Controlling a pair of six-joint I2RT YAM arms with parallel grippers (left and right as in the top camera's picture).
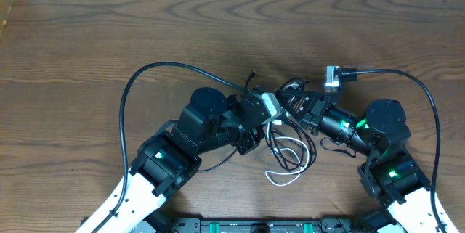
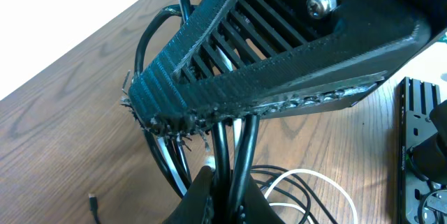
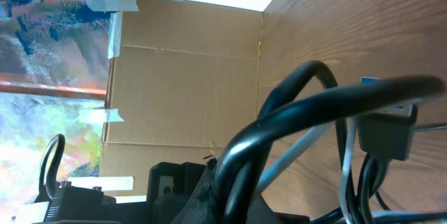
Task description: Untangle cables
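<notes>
The black and white cables [image 1: 290, 157] hang in tangled loops above the wooden table between my two arms. My left gripper [image 1: 276, 122] and right gripper [image 1: 294, 104] meet tip to tip over the knot. In the left wrist view the left gripper [image 2: 229, 182] is shut on upright black cable strands [image 2: 222, 144], and a white cable loop [image 2: 318, 178] lies to the right of it. A small plug end [image 2: 93, 199] rests on the wood at the left. In the right wrist view the right gripper [image 3: 237, 196] is shut on a lifted black cable loop [image 3: 300, 109], with a pale cable [image 3: 307, 144] behind it.
The right gripper's ribbed black finger [image 2: 279, 49] fills the top of the left wrist view, very close. Thick black camera cables [image 1: 127, 102] arc off both arms. A grey camera box [image 1: 333, 77] sits behind the right gripper. A cardboard wall [image 3: 181, 84] stands past the table edge.
</notes>
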